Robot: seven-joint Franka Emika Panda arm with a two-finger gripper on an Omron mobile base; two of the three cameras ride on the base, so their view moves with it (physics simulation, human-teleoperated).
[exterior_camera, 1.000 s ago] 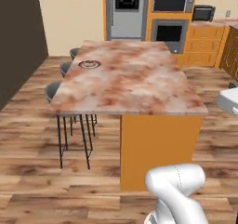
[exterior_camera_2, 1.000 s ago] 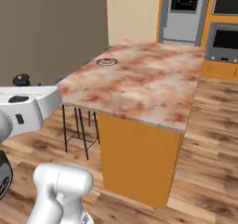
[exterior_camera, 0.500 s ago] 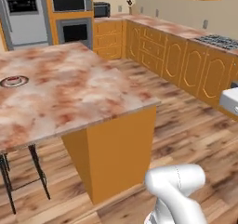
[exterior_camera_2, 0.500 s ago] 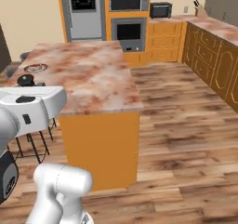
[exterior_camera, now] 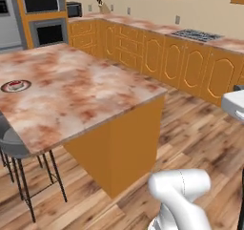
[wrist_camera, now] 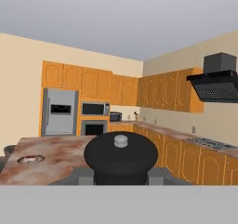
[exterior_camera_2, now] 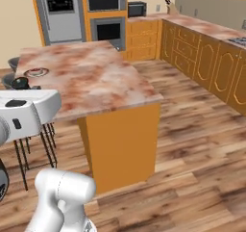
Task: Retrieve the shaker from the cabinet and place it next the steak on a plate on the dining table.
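3 views — shared dining table (exterior_camera: 81, 88)

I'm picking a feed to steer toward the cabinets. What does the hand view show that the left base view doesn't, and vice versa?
Hand view alone: the range hood and the ceiling. Left base view alone: the wood floor. Both: the dining table, the plate with the steak, the microwave and stovetop.

Reddish-brown marbled dining table (exterior_camera: 71, 90), dark-rimmed white plate (exterior_camera: 15, 86), orange cabinet (wrist_camera: 88, 82).
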